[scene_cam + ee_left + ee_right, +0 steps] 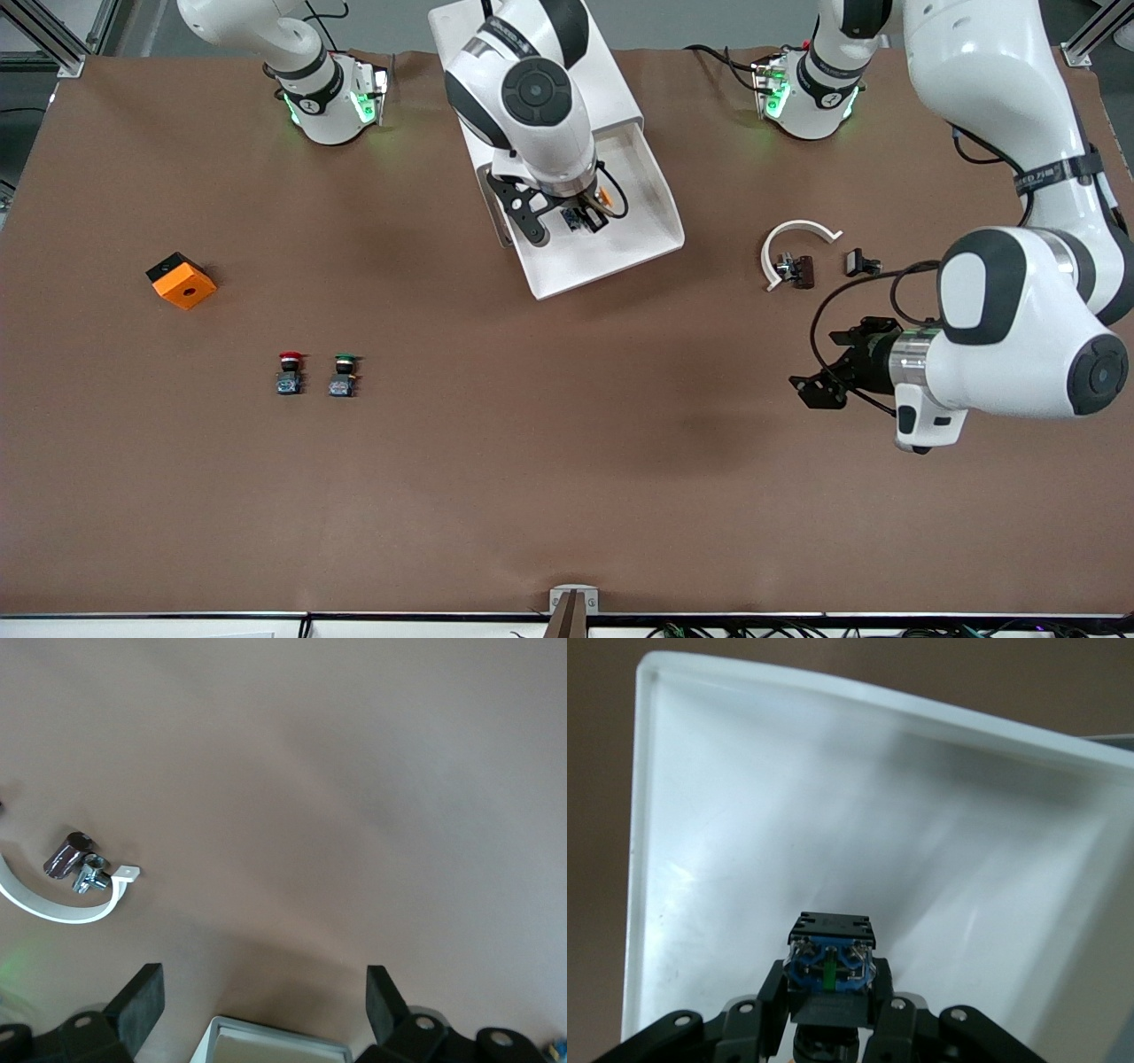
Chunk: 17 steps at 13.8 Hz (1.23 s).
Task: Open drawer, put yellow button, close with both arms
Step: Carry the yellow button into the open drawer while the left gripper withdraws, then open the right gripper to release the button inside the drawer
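The white drawer (611, 261) stands pulled open from its white cabinet (620, 84) at the table's edge between the arm bases. My right gripper (580, 217) is inside the drawer and shut on the yellow button (574, 220). In the right wrist view the button (830, 961) shows its blue base and black body between the fingers (772, 992), over the drawer's white floor (788, 815). My left gripper (819, 377) is open and empty, high over bare table toward the left arm's end. Its fingers (142, 997) stand wide apart.
A red-capped button (290, 372) and a green-capped button (343, 374) stand side by side toward the right arm's end. An orange cube (181, 280) lies farther from the camera than them. A white curved bracket (797, 232) with metal parts (80, 864) lies near my left gripper.
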Each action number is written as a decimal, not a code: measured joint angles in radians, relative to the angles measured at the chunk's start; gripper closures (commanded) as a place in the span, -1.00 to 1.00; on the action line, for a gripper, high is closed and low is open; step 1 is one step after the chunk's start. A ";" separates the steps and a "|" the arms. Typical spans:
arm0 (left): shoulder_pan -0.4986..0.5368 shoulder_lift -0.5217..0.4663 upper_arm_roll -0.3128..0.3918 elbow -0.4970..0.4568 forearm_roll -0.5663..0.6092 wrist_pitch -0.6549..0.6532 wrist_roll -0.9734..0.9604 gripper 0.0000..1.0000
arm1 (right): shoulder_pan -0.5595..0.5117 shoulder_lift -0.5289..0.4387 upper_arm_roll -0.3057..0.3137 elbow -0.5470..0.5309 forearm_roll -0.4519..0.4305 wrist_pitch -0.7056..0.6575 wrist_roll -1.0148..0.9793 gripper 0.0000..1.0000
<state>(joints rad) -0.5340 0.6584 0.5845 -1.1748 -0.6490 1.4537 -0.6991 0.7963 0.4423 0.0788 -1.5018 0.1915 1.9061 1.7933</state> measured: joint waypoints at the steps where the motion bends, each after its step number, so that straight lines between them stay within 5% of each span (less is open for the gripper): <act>1: -0.012 -0.021 0.000 0.000 0.010 0.000 0.016 -1.00 | 0.000 0.007 -0.001 0.000 -0.009 0.002 0.003 0.31; 2: -0.023 -0.039 0.000 0.000 0.031 0.000 0.031 -1.00 | 0.000 0.010 -0.004 0.000 -0.014 0.002 0.004 0.04; 3: -0.036 -0.054 0.000 0.000 0.060 0.000 0.048 -1.00 | 0.000 0.010 -0.006 0.001 -0.015 0.002 0.004 -0.79; 4: -0.053 -0.063 -0.001 -0.001 0.091 0.000 0.066 -1.00 | 0.000 0.010 -0.006 0.002 -0.016 0.002 0.004 -1.00; 10: -0.233 -0.070 -0.002 -0.007 0.251 0.144 0.115 -1.00 | -0.005 0.006 -0.018 0.054 -0.016 -0.012 0.006 -1.00; 17: -0.289 -0.077 -0.036 -0.119 0.258 0.274 0.151 -1.00 | -0.168 -0.054 -0.030 0.211 -0.017 -0.285 -0.193 -1.00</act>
<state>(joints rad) -0.8226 0.5809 0.5488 -1.2936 -0.3905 1.7274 -0.5479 0.6280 0.3883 0.0484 -1.2903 0.1749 1.6207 1.6000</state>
